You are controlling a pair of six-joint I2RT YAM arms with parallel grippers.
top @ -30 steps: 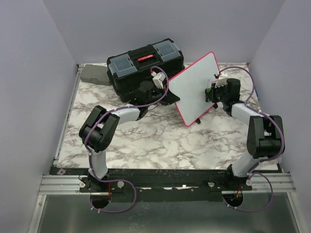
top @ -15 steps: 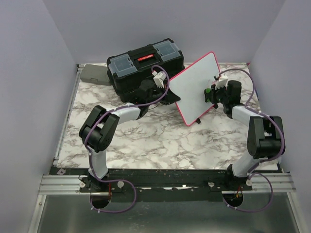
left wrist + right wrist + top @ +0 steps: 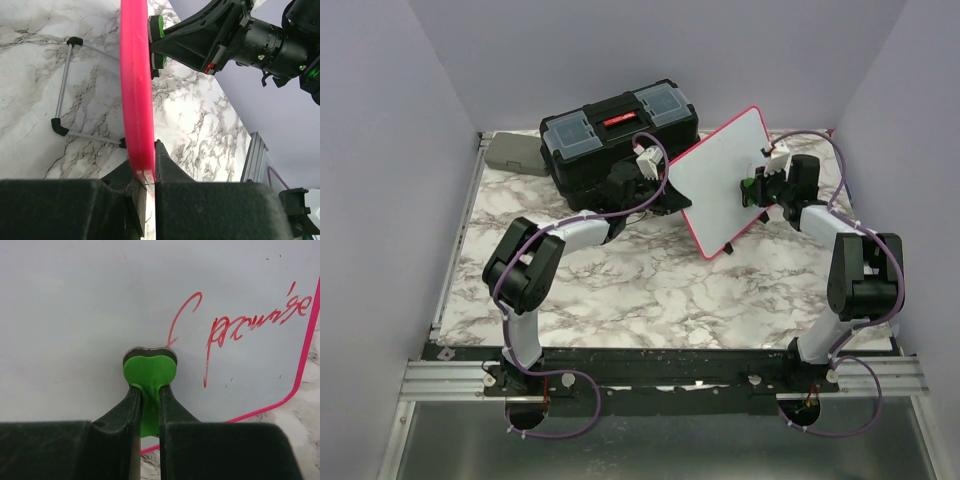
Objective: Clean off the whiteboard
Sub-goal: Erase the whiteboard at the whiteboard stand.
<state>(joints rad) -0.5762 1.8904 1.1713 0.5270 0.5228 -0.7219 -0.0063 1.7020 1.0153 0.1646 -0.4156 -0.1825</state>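
The whiteboard, white with a pink-red frame, stands tilted at the back of the table. My left gripper is shut on its left frame edge; the left wrist view shows the gripper clamped on the pink rim. My right gripper is shut on a green eraser and presses its dark pad against the board face. Red handwriting runs to the right of the eraser. The eraser also shows in the left wrist view, touching the board.
A black toolbox stands right behind the left gripper and the board. A grey case lies at the back left corner. The board's wire stand with black feet rests on the marble table. Purple walls enclose three sides.
My right gripper has moved the eraser a little up and toward the back across the board face. The left gripper and the board have stayed put.
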